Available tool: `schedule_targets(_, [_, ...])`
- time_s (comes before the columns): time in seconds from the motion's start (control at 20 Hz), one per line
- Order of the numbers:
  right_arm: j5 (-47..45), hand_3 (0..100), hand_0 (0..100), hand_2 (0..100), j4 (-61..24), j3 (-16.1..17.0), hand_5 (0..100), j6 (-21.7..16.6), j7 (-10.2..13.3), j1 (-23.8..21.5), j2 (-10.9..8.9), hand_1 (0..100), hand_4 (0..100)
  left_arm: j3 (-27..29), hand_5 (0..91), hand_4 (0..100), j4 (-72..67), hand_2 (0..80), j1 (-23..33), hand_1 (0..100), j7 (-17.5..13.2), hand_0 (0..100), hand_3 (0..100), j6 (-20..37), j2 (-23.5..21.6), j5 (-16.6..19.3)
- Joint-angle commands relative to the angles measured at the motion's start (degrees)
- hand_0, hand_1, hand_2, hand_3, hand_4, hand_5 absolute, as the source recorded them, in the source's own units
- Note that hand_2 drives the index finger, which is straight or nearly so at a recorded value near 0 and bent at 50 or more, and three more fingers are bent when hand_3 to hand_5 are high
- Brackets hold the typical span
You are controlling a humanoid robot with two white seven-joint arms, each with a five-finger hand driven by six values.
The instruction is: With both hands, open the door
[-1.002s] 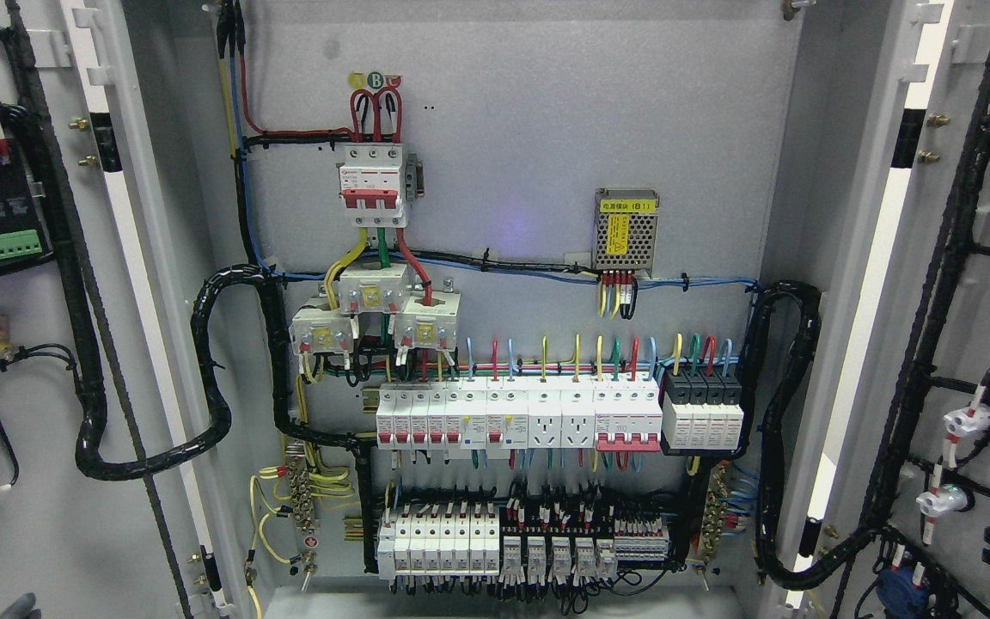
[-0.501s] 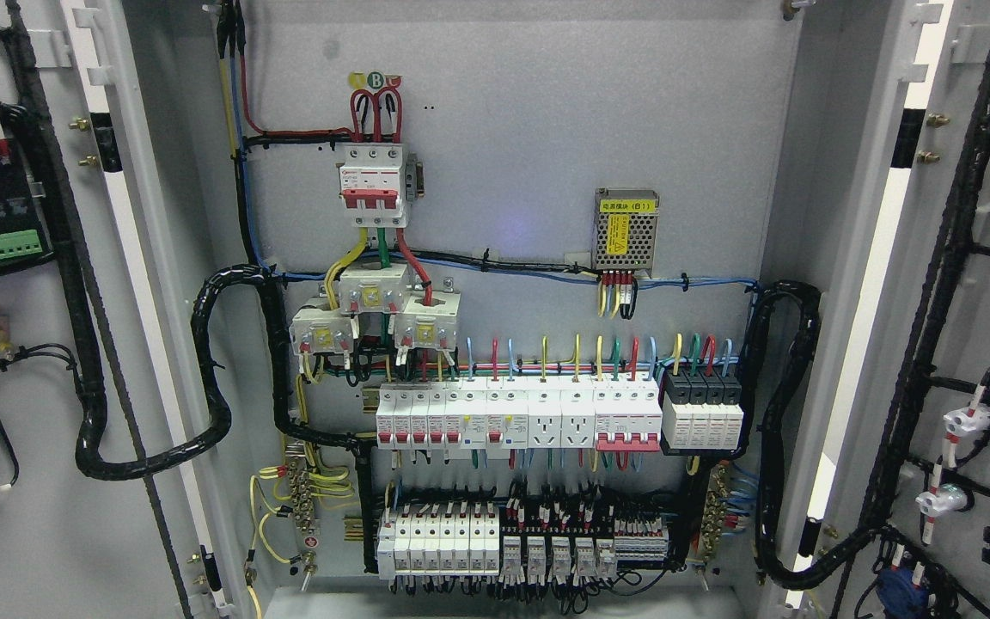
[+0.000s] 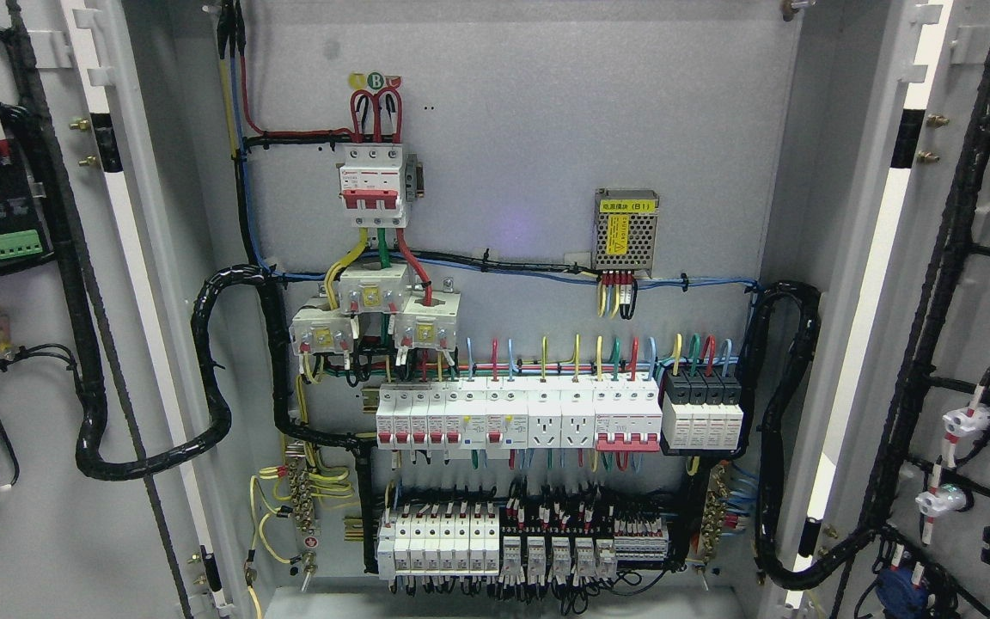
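Single head view only, looking straight into an open electrical cabinet from close in, roughly level with its back panel. Framed tightly: left door cut off at the left edge, right door cut off at the right, cabinet top and floor both cropped. No second view to overlap with. Breaker rows near centre, slightly low.

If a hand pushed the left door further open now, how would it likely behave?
The left door would probably swing stiffly as one rigid metal panel. It likely feels heavy, since parts and wiring are mounted on its inner face. The thick black cable bundle looping from door to cabinet may resist or tug near the end of travel.
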State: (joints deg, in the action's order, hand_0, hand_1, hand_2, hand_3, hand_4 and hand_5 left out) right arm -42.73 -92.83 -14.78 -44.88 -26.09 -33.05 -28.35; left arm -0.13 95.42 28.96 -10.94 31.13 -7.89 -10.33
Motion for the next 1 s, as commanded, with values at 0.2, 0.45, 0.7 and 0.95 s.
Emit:
schedule_targets(0.2, [2.6, 0, 12, 0, 27.6, -8.0, 0, -6.4, 0.0, -5.4, 0.49, 39, 0, -3.5, 0.0, 0, -16.7, 0.0, 6.2, 39, -0.2, 12, 0, -6.3, 0.4, 0.8])
schedule_targets(0.45, [2.7, 0, 12, 0, 43.4, -9.1, 0, -5.7, 0.0, -4.4, 3.29, 39, 0, -3.5, 0.0, 0, -22.9, 0.0, 8.0, 39, -0.6, 12, 0, -6.3, 0.3, 1.3])
schedule_targets(0.7, [10.1, 0, 12, 0, 64.7, -8.5, 0, -2.2, 0.1, 3.0, 9.18, 39, 0, -3.6, 0.0, 0, -34.0, 0.0, 7.6, 39, -0.7, 12, 0, -6.6, 0.3, 5.0])
schedule_targets(0.95, [15.3, 0, 12, 0, 86.9, -5.8, 0, 7.1, 0.5, 14.3, 17.62, 39, 0, -5.8, 0.0, 0, -44.2, 0.0, 6.2, 39, -0.9, 12, 0, -6.5, 0.4, 5.6])
